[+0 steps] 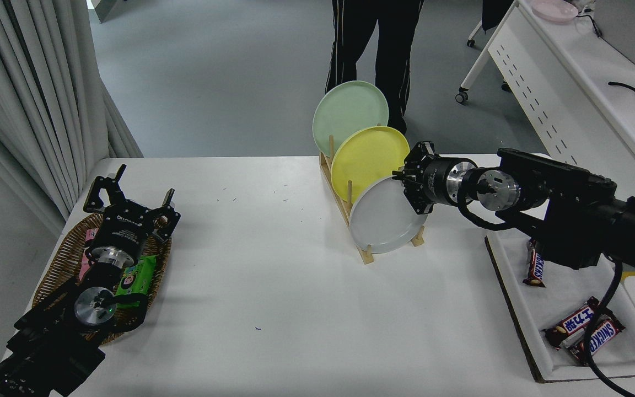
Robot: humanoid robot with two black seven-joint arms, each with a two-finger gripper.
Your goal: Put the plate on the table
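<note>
The light grey plate [383, 220] stands on edge in the front slot of a wooden rack [370, 256] on the white table [273, 286]. My right gripper [408, 187] reaches in from the right and is closed on the plate's upper right rim. The plate's lower edge still sits in the rack. My left gripper [133, 193] is parked at the lower left over a wicker basket, open and empty.
A yellow plate [367, 157] and a pale green plate [348, 113] stand behind the grey one in the rack. A white tray [516, 309] with candy bars [587, 331] is at the right. The wicker basket [64, 259] holds snack packs. A person's legs [372, 44] are at the far side.
</note>
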